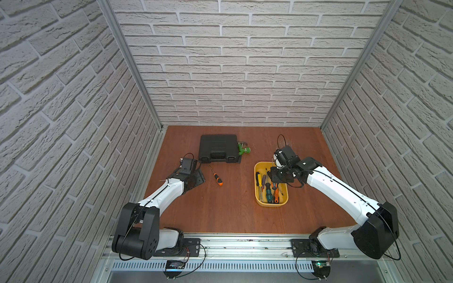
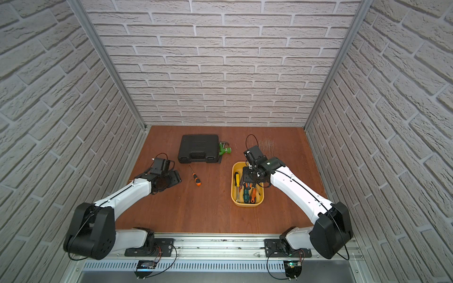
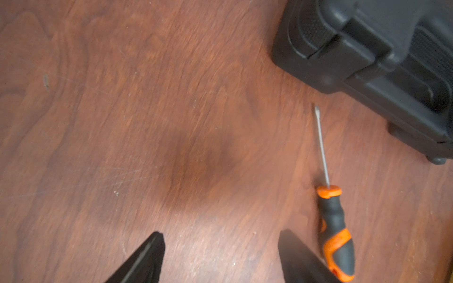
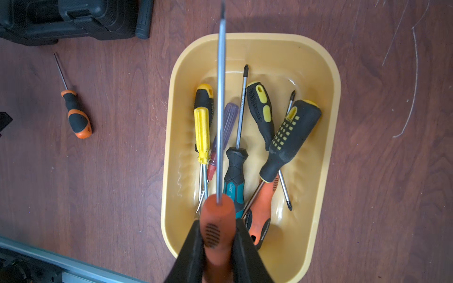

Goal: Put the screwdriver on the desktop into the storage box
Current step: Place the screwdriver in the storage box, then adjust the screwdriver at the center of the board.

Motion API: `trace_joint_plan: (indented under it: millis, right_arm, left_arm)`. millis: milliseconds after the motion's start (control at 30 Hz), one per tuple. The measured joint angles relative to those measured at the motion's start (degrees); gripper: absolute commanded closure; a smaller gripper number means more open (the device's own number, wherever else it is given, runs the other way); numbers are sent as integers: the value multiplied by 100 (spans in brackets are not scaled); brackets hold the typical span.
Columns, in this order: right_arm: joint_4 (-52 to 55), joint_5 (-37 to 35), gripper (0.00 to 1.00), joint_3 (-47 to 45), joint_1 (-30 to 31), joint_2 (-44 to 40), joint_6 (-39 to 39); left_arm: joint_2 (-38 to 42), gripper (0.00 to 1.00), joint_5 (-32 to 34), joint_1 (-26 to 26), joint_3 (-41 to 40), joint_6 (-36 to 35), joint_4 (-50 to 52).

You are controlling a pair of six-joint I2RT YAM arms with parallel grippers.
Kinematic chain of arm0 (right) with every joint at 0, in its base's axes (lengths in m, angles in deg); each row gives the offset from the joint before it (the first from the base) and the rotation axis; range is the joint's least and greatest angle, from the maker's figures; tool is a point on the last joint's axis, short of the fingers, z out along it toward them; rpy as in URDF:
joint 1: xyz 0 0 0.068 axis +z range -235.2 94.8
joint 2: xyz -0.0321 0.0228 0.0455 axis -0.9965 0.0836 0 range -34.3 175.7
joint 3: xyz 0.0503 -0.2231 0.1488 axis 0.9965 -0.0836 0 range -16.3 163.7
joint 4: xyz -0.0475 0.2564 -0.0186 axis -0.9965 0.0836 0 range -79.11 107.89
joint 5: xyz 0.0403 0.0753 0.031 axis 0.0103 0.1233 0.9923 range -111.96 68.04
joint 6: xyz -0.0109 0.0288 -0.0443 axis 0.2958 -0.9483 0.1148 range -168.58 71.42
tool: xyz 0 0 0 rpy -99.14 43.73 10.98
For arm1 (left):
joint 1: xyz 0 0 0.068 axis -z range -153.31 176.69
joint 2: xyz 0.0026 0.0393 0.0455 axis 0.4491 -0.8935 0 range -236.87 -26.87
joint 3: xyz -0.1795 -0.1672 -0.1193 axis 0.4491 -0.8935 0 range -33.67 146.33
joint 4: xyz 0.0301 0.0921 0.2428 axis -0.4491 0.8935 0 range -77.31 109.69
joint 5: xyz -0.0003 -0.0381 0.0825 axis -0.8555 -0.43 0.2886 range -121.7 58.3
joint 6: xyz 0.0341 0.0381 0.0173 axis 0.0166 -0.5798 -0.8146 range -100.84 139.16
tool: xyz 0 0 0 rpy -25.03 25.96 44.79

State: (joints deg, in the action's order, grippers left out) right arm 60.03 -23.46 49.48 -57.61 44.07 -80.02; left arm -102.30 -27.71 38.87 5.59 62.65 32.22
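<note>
On the reddish wood desktop (image 1: pixel 220 215), between two robot arms, a small screwdriver (image 1: pixel 217 178) with an orange-and-black handle lies flat. Its thin tip points toward a closed black case (image 1: pixel 218 148) at the back, and its handle points toward the front edge. It is outside the box (image 1: pixel 260 167), well apart from it on the left arm's side.

The left gripper (image 3: pixel 220 234) is above bare wood next to this screwdriver. Its jaws are spread wide and hold nothing. In the left wrist view the small screwdriver (image 3: pixel 332 220) lies just outside one finger (image 3: pixel 294 252), not between the two.

The box is a shallow yellow tub with rounded corners, sitting right of centre. Several screwdrivers lie in it, with yellow, black-and-yellow, teal, purple and orange handles, some crossing each other.

The right gripper (image 4: pixel 217 224) is above the box. Its jaws are clamped tight on the handle of an orange screwdriver (image 4: pixel 217 212), whose long steel shaft points away from the gripper, toward the back wall, over the tools in the box.

A green tool (image 1: pixel 242 150) lies against the right side of the case.
</note>
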Motion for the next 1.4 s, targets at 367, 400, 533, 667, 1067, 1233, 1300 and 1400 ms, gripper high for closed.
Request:
trace_joint_plan:
  millis: [367, 400, 533, 667, 1067, 1233, 1300, 1400]
  right_arm:
    - [122, -192, 90, 208, 0, 330, 170]
    - [142, -229, 84, 219, 0, 409, 186]
    - [234, -363, 59, 225, 7, 741, 251]
    - [278, -424, 38, 225, 46, 807, 302]
    - [195, -361, 39, 225, 199, 275, 330]
    - [149, -339, 45, 225, 243, 201, 315]
    - [136, -341, 46, 214, 254, 146, 310]
    - [120, -341, 48, 157, 258, 7, 293]
  left_arm:
    - [4, 26, -105, -83, -28, -2, -22]
    - [4, 27, -116, -90, -28, -2, -24]
    - [-13, 28, -186, -94, -28, 0, -46]
    - [-28, 26, -256, 13, -28, 26, -96]
    - [-964, 17, 225, 1578, 1309, 1005, -15]
    - [-2092, 23, 243, 1803, 2363, 1445, 15]
    - [-2496, 24, 258, 1838, 2736, 1593, 142]
    - [-2931, 25, 321, 1893, 3191, 1790, 341]
